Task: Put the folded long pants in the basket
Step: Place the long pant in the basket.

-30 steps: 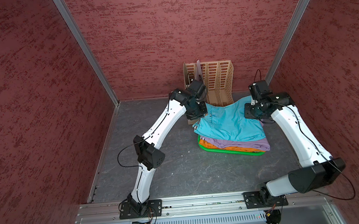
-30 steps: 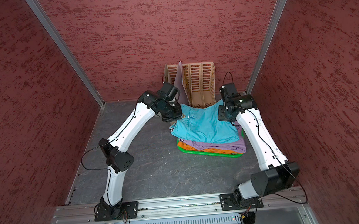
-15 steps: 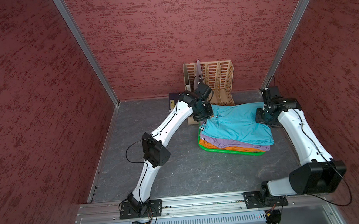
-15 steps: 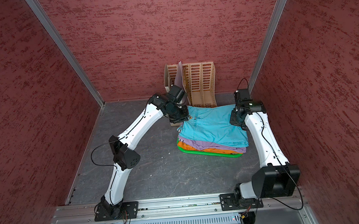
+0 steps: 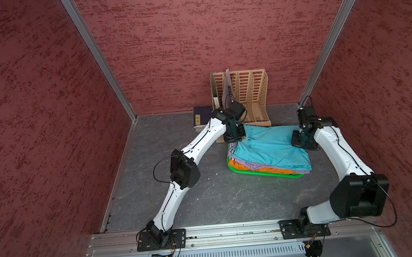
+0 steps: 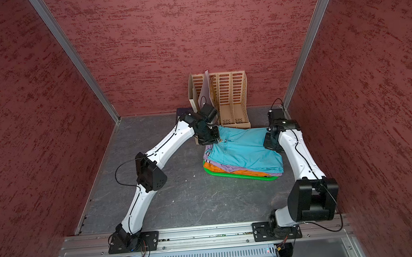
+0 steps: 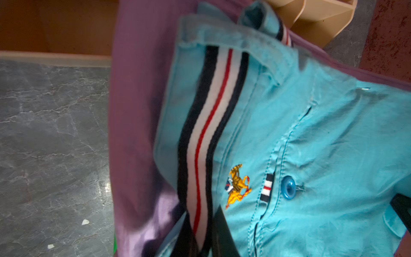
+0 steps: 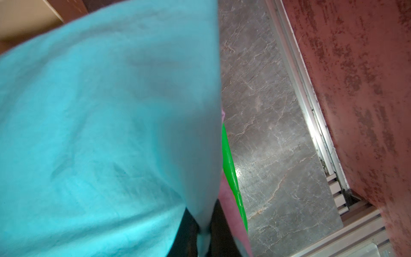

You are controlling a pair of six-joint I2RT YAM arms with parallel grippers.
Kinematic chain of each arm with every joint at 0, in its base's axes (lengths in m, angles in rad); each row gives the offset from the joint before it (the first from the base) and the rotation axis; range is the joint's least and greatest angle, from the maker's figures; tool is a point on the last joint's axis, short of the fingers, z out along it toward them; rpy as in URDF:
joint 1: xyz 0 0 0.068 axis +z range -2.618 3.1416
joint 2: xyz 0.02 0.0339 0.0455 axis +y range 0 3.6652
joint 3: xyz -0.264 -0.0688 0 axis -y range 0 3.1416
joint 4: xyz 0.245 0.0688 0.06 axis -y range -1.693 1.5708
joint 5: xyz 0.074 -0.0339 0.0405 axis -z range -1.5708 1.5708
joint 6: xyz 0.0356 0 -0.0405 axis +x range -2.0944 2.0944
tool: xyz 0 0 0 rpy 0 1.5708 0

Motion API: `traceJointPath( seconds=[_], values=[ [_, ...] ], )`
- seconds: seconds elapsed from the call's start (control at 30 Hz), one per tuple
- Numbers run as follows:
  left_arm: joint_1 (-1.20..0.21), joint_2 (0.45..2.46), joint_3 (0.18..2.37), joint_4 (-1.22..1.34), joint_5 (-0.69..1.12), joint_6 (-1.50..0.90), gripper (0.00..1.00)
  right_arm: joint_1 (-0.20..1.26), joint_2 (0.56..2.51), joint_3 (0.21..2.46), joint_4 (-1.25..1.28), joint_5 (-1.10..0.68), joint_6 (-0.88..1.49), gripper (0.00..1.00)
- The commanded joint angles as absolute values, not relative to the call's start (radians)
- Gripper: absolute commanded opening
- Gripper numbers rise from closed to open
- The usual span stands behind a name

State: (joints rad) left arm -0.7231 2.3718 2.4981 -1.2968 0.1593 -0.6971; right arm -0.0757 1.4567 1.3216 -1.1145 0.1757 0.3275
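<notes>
We see the teal pants [image 5: 273, 148] lying on top of the stack in the green basket [image 5: 262, 174], over the lilac pants [image 5: 251, 167] and the orange pants [image 5: 234, 164]. Only the basket's near rim and parts of its side rims show. The left tool [image 7: 201, 235] is clamped on the striped waistband, and the right tool [image 8: 203, 231] pinches the opposite teal edge. The beige file organiser [image 5: 248, 97] stands just behind the basket, close beside the left wrist. A dark book [image 5: 201, 115] lies flat next to it on the grey counter [image 5: 206, 197]. The right arm sits near the red side wall [image 5: 375, 94].
</notes>
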Motion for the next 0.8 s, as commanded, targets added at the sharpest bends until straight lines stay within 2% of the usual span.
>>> traceJointPath(
  seconds=[0.0,0.03,0.1,0.17,0.27,0.47,0.63,0.77],
  values=[
    [-0.667,2.369,2.515,-1.334,0.11,-0.656,0.18,-0.11,1.451,1.33,-1.089,0.186,0.365,0.26],
    [-0.659,2.361,2.515,-1.336,0.122,-0.649,0.23,-0.112,1.451,1.343,-1.098,0.167,0.366,0.39],
    [-0.646,2.339,2.516,-1.339,0.14,-0.635,0.36,-0.112,1.445,1.381,-1.118,0.14,0.364,0.54],
    [-0.634,2.305,2.518,-1.35,0.16,-0.617,0.36,-0.112,1.421,1.423,-1.133,0.123,0.361,0.6],
    [-0.627,2.232,2.515,-1.379,0.13,-0.593,0.4,-0.111,1.386,1.477,-1.109,0.089,0.363,0.6],
    [-0.667,2.084,2.355,-1.26,0.272,-0.522,0.33,-0.112,1.407,1.437,-0.95,-0.193,0.387,0.47],
    [-0.733,2.088,2.229,-1.066,0.522,-0.485,0.2,-0.131,1.444,1.335,-0.752,-0.273,0.42,0.26],
    [-0.747,2.2,2.234,-1.049,0.571,-0.46,0.14,-0.228,1.486,1.202,-0.503,-0.51,0.529,0.07]
  ],
)
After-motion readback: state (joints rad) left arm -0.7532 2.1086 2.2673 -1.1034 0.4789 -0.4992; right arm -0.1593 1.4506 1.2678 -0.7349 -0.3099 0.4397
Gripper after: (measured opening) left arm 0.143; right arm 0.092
